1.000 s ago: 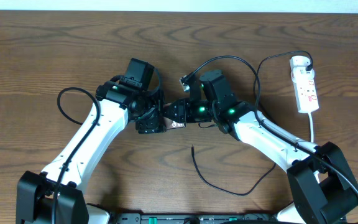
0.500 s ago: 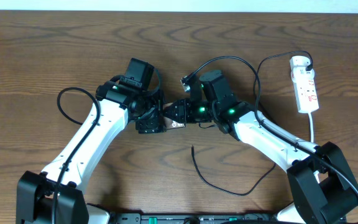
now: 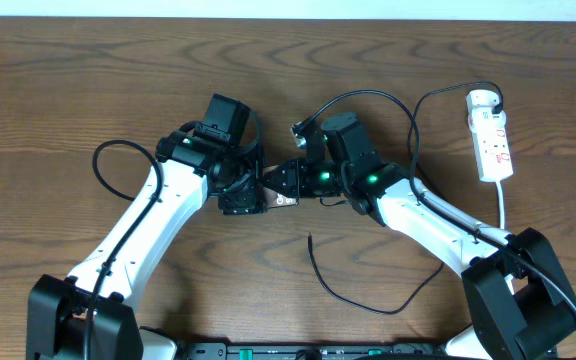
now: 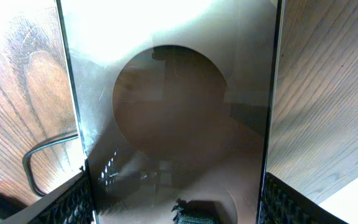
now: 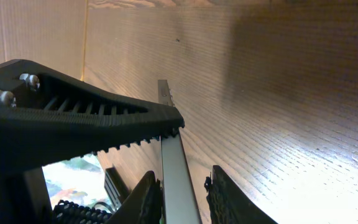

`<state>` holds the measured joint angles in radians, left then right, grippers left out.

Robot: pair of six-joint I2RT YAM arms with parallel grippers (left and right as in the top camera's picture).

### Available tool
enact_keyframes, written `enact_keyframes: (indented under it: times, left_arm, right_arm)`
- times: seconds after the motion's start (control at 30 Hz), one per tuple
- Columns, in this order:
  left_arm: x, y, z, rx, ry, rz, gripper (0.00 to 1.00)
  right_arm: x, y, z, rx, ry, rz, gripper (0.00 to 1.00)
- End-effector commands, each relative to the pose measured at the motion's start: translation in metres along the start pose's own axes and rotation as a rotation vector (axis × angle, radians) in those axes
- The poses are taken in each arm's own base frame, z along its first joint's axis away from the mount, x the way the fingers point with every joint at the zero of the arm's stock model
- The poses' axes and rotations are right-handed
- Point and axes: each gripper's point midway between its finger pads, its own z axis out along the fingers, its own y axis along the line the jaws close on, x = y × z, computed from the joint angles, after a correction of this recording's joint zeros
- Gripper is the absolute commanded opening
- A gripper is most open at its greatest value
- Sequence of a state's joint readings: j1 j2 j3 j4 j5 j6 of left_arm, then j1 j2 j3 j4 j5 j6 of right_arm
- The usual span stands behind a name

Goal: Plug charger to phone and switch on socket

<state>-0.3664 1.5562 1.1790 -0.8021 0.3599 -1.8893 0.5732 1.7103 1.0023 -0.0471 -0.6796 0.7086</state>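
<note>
Listing, left to right, on the wooden table:

1. Left arm's thick black cable. It loops at 9 o'clock of the wrist and is robot wiring, no part of the job.

2. left gripper. Its jaws are spread wide and clamped across the width of the phone, with ribbed pads bearing on both long edges. Judged purpose: to brace the handset so its port end can be met squarely.

3. Phone. It sits at table centre between the two grippers, glossy face toward the left wrist camera. From overhead it is largely hidden beneath them.

4. right gripper. It is at 3 o'clock of the left one, with its jaws drawn narrow at the phone's end. One ribbed finger touches the thin edge. Whether this is a true pinch cannot be told.

5. charger. It is unheld. Its plug tip lies loose at 6 o'clock of the phone, apart from it. The cable curves away toward 4 o'clock, passes under the right arm and climbs to the strip.

6. socket. It lies at 3 o'clock of the grippers, well apart, with its round white plug at the 12 o'clock end and its white lead leaving at 6 o'clock. The switch position is too small to read.

Obstructions, as judged: both grippers are at the phone and neither is on the charger, so one must come free to fetch the tip. The right arm also lies over the cable's run.
</note>
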Motion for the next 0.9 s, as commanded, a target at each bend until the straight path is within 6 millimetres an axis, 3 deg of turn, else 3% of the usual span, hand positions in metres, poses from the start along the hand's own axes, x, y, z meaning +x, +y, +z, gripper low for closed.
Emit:
enact_keyframes:
  times: [0.0,0.57,0.87]
  left_arm:
    - [0.0035,-0.0061,-0.0037,0.023,-0.003,-0.004,0.07]
    - [0.0037,-0.0061,-0.0036,0.023,-0.003,-0.004,0.07]
    - [0.0036,-0.0061,-0.0037,0.023,-0.003,-0.004,0.07]
  right_arm:
    - [-0.0005,0.0051,0.0019,-0.002,-0.001,-0.010,0.24]
    - [0.0044,0.0078,0.0048,-0.003,0.012,-0.014,0.20]
    - [0.0044,0.0078,0.0048,-0.003,0.012,-0.015,0.10]
